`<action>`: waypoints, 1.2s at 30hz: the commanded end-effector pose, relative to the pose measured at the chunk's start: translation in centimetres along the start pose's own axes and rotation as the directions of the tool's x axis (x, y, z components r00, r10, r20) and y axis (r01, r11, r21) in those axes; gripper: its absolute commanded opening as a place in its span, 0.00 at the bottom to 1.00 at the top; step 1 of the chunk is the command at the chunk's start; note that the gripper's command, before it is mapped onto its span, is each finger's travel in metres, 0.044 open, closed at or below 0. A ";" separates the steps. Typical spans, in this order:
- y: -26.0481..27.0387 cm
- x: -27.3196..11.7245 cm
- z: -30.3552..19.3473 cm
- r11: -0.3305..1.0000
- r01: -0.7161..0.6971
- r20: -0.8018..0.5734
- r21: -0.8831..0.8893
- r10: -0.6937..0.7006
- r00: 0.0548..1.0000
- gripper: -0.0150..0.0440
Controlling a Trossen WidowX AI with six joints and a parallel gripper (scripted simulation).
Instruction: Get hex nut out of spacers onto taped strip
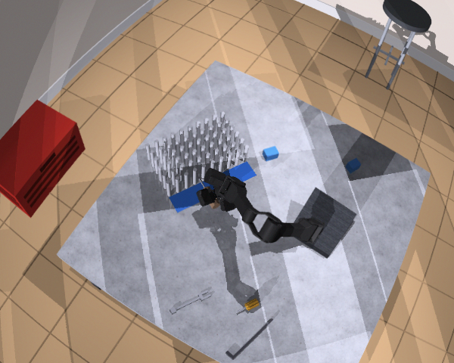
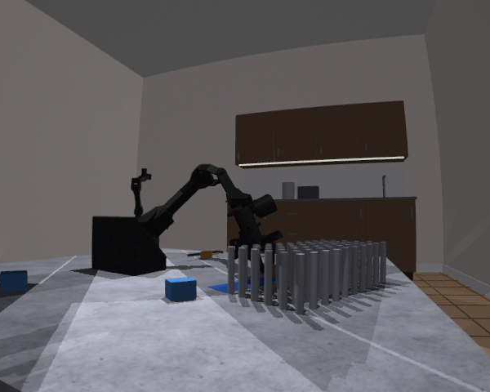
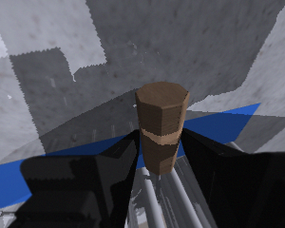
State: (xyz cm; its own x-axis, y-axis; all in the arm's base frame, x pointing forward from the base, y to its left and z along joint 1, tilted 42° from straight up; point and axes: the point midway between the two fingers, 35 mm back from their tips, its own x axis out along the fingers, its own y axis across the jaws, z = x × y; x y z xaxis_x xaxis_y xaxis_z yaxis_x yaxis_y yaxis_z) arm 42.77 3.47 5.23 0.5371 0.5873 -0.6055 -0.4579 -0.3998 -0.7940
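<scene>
gripper (image 1: 211, 189) (image 2: 258, 259) (image 3: 160, 133) clamped on brown handle (image 1: 214, 203) (image 3: 161, 111), spacers (image 1: 196, 148) (image 2: 313, 278) (image 3: 154, 199) close by, open tabletop (image 1: 188, 249) (image 2: 152, 337) (image 3: 166, 43) beyond

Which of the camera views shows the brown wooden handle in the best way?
The wrist view: the brown wooden handle stands large and central there, between the fingers of the gripper, its flat-sided end visible. The top view gives only a small brown piece beside the gripper. In the exterior view it is mostly hidden behind the spacers.
</scene>
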 end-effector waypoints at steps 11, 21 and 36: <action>0.0 -0.4 0.9 1.000 -0.002 -0.002 0.002 0.002 1.000 0.25; 0.0 -0.6 1.5 1.000 -0.002 -0.002 0.002 0.002 1.000 0.25; 0.0 -0.9 2.4 1.000 -0.002 -0.002 0.002 0.002 1.000 0.25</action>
State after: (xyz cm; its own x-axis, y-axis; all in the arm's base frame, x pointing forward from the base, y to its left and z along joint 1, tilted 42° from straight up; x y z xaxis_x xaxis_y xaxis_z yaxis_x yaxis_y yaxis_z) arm 40.81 4.51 5.85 0.5350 0.5888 -0.6058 -0.4593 -0.3992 -0.7936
